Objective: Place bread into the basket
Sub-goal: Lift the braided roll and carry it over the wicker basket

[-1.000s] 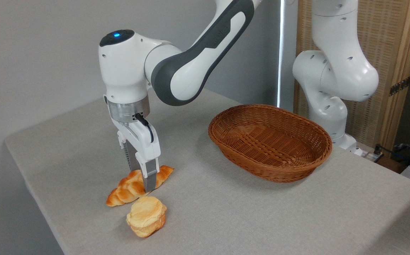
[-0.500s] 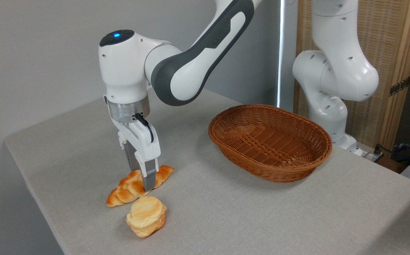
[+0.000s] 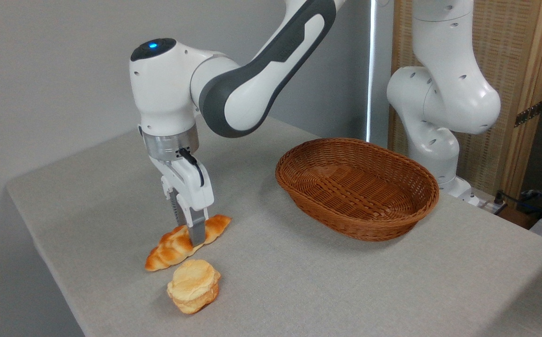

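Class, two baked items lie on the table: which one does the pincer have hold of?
The long braided bread with the glossy orange-brown crust: the pincer is closed on its middle. The small round pale-yellow bun lies untouched in front of it.

The bread (image 3: 177, 243) has a glossy orange-brown crust with paler, duller seams between its braids. Just near of it, the small round bun (image 3: 193, 285) looks matt and pale yellow, its layered sides rough. The basket (image 3: 357, 187) on the right is woven reddish-brown wicker, ribbed and slightly shiny, with a braided rim. The table (image 3: 327, 290) is covered in a matt, light grey cloth of fine grainy weave. The arm (image 3: 233, 89) wears smooth, glossy white plastic shells with dark grey satin inserts, and a brushed metal ring sits above the gripper (image 3: 194, 236), whose fingers (image 3: 197, 230) look like dull grey metal. Far right stands a panel (image 3: 509, 61) of pale wood framing woven cane.
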Available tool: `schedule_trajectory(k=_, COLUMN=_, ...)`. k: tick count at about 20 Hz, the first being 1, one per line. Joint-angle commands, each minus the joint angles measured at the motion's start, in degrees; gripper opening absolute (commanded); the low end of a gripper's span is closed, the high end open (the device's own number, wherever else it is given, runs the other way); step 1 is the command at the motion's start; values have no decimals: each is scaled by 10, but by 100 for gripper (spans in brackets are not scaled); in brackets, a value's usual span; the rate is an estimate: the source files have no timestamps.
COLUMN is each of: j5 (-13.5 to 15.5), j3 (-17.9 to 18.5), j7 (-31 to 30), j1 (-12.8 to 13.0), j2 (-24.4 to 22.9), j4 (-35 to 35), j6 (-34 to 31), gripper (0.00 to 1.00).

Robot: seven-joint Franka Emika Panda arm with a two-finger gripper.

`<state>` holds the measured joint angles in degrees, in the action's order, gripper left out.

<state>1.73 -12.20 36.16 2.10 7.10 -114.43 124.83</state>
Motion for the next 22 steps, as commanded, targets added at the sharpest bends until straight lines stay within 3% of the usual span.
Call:
schedule_trajectory(k=1, j5=8, j3=0, j7=10, j1=0, j2=-46, j4=15, j6=-91, gripper=40)
schedule_trajectory(k=6, j5=6, j3=6, j7=15, j1=0, j2=-129, j4=16, j6=-189, gripper=40)
schedule_trajectory(k=10, j5=1, j3=19, j7=86, j1=0, j2=-207, j4=4, j6=-295, gripper=40)
schedule_trajectory(k=13, j5=1, j3=35, j7=138, j1=1, j2=-282, j4=-59, j6=-313, gripper=41)
schedule_trajectory(k=17, j5=1, j3=36, j7=140, j1=24, j2=-347, j4=-147, j6=-315, gripper=42)
schedule_trajectory(k=22, j5=1, j3=35, j7=132, j1=40, j2=-385, j4=-229, j6=-320, gripper=45)
